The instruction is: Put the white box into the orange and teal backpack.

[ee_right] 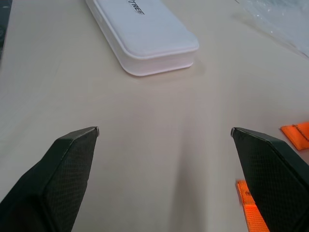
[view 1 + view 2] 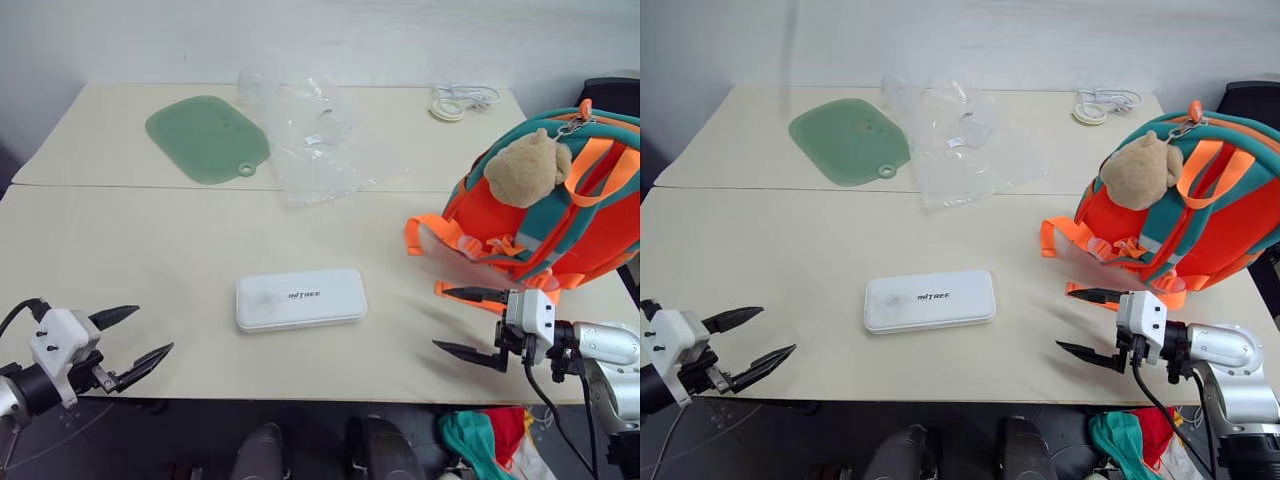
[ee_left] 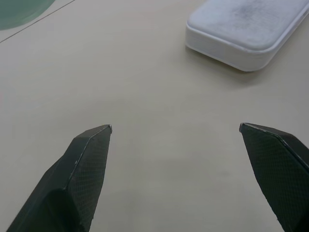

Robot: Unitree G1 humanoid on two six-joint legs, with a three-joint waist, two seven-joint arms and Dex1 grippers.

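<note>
Left eye view: white box [image 2: 301,299] outside orange and teal backpack [image 2: 545,205].

open bench on both sides of the white box [image 2: 301,299]

bare bench [image 2: 150,250] lies between the left gripper [image 2: 140,336] and the box, and between the right gripper [image 2: 472,324] and the box. the orange and teal backpack [image 2: 560,200] with its loose straps [image 2: 432,235] crowds the right side; the green mat [image 2: 207,137] and clear plastic bag [image 2: 310,135] lie farther back.
</note>
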